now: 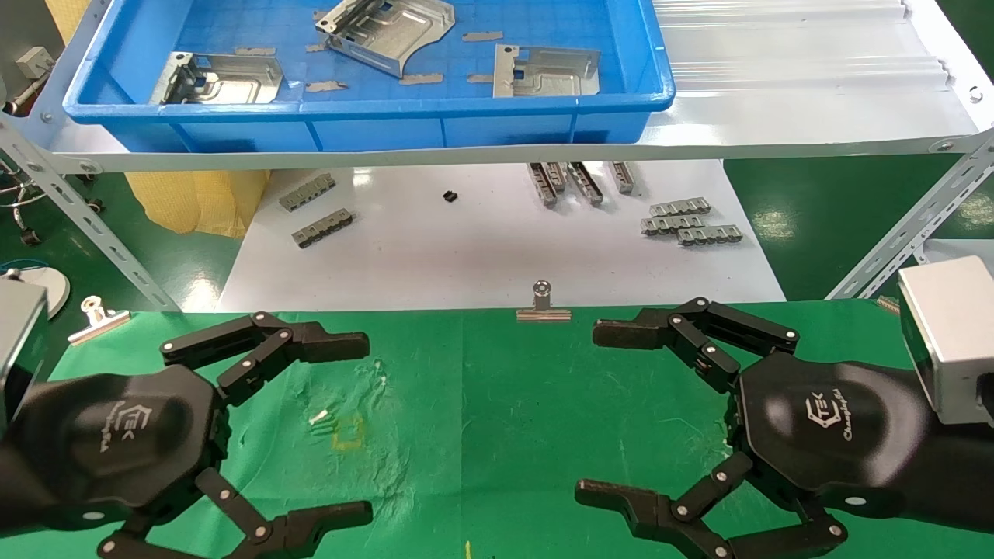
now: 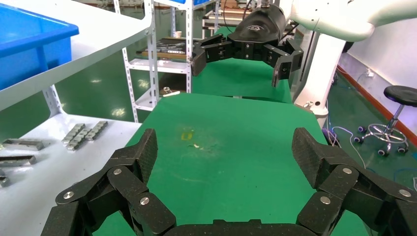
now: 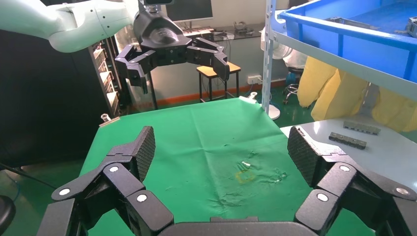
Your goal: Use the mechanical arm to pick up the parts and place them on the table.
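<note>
Head view: three parts (image 1: pixel 384 35) lying flat in blue tray (image 1: pixel 373 124) on raised shelf, none on table (image 1: pixel 497 404). Left end effector (image 1: pixel 342 427) and right end effector (image 1: pixel 606 411) spread wide, empty, low over cloth. Likely trouble: fingers striking tray wall, thin plates sliding or slipping.

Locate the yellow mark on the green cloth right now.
In the head view the yellow mark sits on the table left of centre, just right of the open left gripper, beside small white scuffs.
</note>
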Robot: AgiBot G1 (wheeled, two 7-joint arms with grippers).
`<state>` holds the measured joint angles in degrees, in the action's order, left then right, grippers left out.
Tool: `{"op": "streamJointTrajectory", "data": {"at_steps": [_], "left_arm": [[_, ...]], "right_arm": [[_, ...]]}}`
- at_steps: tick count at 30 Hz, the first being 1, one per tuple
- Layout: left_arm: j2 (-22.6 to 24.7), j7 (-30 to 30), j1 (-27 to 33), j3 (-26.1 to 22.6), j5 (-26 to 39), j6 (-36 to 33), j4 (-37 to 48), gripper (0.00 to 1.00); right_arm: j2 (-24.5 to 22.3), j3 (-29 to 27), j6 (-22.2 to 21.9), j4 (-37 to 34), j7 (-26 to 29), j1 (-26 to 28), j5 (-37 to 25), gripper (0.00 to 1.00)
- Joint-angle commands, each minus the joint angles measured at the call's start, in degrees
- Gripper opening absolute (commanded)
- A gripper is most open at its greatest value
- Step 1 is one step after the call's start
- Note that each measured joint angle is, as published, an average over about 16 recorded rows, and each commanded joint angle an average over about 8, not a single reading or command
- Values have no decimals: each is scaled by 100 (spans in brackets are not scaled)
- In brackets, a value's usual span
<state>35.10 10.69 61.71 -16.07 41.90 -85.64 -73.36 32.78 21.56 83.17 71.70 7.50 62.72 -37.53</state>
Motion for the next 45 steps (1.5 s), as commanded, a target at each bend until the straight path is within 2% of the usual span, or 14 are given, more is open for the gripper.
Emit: {"op": "streamJointTrajectory", "data": {"at_steps": [1, 7, 15, 45], "left_arm": [[0, 0, 0, 0, 0, 0, 0, 100], [0, 0, 0, 0, 0, 0, 0, 100], [0, 0, 0, 0, 0, 0, 0, 100], [0, 0, 0, 0, 0, 0, 0, 100]], "right_arm": [[0, 0, 0, 0, 0, 0, 0, 100], [0, 0, 0, 0, 0, 0, 0, 99], [0, 0, 0, 0, 0, 0, 0, 1], [0, 0, 0, 0, 0, 0, 0, 0]]}}
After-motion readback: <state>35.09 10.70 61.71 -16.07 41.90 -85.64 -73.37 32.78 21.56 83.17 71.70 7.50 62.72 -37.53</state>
